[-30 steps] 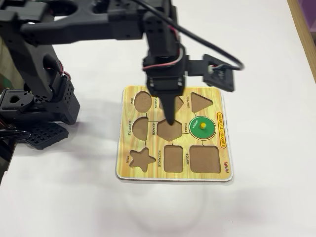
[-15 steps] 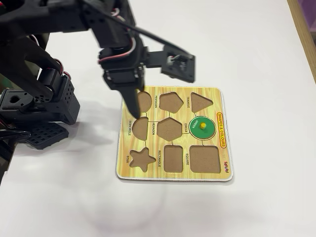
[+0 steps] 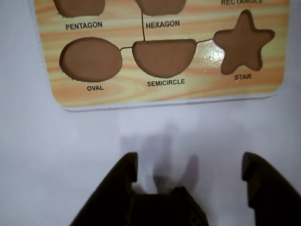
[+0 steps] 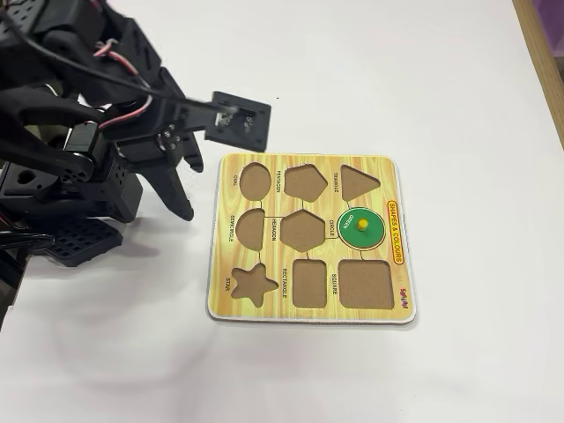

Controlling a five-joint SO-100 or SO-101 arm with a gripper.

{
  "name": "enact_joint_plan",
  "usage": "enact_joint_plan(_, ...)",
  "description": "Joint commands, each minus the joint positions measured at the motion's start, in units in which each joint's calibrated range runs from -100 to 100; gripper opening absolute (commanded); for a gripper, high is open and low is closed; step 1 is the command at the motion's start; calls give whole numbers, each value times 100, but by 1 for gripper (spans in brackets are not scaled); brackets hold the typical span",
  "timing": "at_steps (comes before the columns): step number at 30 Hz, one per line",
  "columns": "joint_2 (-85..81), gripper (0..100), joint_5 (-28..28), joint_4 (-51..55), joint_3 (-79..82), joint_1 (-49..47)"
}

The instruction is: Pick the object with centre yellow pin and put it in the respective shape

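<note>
One green disc (image 4: 361, 226) with yellow knob, seated in circle cutout (image 4: 377, 238) of one shape board (image 4: 390, 304); eight other cutouts bare. Gripper (image 4: 183, 210) off board's left edge over white table (image 4: 458, 106), holding nothing. Wrist view: fingers (image 3: 123, 170) spread apart, gripper (image 3: 190, 167) above table, labels legible; disc only in fixed view.

Black jaws above the bare desk, with the board edge ahead.

The yellow wood-grain board (image 3: 160, 92) fills the top of the wrist view, showing brown cutouts: oval (image 3: 90, 60), semicircle (image 3: 163, 57) and star (image 3: 244, 42), each labelled. Below, above the white desk (image 3: 42, 155), the gripper (image 3: 190, 167) hovers spread apart, holding nothing, clear of the board.
</note>
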Motion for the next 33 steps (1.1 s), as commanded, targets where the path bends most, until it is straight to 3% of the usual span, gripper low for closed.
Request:
enact_joint_plan(1, -959, 25, -35, -36, 459, 32)
enact_joint_plan(6, -2340, 25, -35, -174, 1187, 23)
enact_joint_plan(11, -3712, 25, -35, -1315, 2149, 13)
enact_joint_plan(21, -3570, 25, -30, -3208, 4442, 3)
enact_joint_plan(25, -3545, 25, -20, -2793, 4487, 13)
enact_joint_plan(29, -3503, 25, 27, -1410, 4487, 23)
enact_joint_plan(33, -3578, 25, 27, -1306, 4478, 23)
